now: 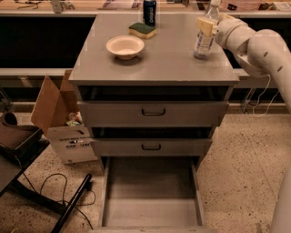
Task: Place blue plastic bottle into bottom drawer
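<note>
The blue plastic bottle (203, 42) leans slightly to the right at the back right of the grey cabinet top (163, 63); it is clear, with a white cap and a pale label. My gripper (207, 26) reaches in from the right on a white arm (254, 45) and sits against the bottle's upper part, just below the cap. The bottom drawer (152, 200) is pulled out wide at floor level, and its plain grey floor is bare. The two upper drawers (153, 113) with dark handles are only slightly out.
A cream bowl (125, 46), a green-and-yellow sponge (142, 30) and a dark blue can (149, 11) stand on the cabinet top's left and back. An open cardboard box (63, 123) sits on the floor to the left, with a black stand and cables (68, 205) in front of it.
</note>
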